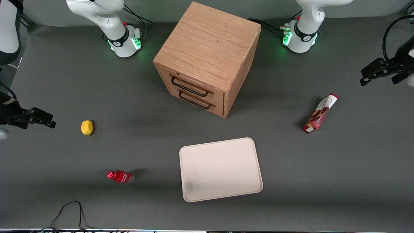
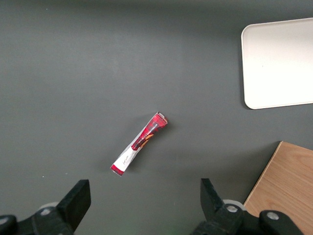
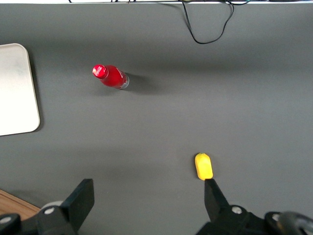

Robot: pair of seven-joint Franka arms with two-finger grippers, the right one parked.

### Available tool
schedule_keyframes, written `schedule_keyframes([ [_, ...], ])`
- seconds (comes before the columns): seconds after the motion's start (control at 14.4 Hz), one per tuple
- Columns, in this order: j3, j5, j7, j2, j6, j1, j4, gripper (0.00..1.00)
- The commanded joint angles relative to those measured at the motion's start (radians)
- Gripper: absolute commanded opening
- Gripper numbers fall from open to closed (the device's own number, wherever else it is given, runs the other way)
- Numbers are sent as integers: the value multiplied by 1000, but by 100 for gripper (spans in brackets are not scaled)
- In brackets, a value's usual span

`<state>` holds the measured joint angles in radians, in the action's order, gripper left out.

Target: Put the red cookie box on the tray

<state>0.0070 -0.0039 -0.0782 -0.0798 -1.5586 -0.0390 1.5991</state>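
Tabletop [image 1: 64, 81] of dark grey, seen from the front, with two robot arms mounted along its farther edge. The working arm's tool [image 2: 142, 205] hangs high above the surface at its own end of the tabletop, fingers spread wide and holding nothing; in the front view it shows as a dark shape at the frame's edge [image 1: 372, 73].

The red cookie box [image 1: 319, 113] lies flat on the grey surface, well apart from the tool, slanted so that neither its long sides nor its ends line up with the tabletop edges. In the wrist view [image 2: 139, 143] it sits between and ahead of the spread fingers, white panel showing at one end. The tray [image 1: 221, 169] rests nearer the front camera, toward the middle, bare apart from a faint grey smudge.

Risks, as a judgement: the box is slim and lies at an angle, so if the tool descends without turning to match, the fingers could land on its ends or nudge it aside rather than straddle it. A grip far from the middle could let the long box droop or swing during the carry.

Count: one cookie box, one tray, one wooden two-drawer cabinet [image 1: 207, 58], one lemon [image 1: 86, 127], one small red bottle [image 1: 120, 176], lying on its side.
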Motion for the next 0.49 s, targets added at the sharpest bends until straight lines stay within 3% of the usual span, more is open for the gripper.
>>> schedule_keyframes([
  [0.0, -1, 10, 14, -9, 34, 4, -10, 100],
  [0.42, -1, 2, 14, -8, 35, 5, -8, 100],
])
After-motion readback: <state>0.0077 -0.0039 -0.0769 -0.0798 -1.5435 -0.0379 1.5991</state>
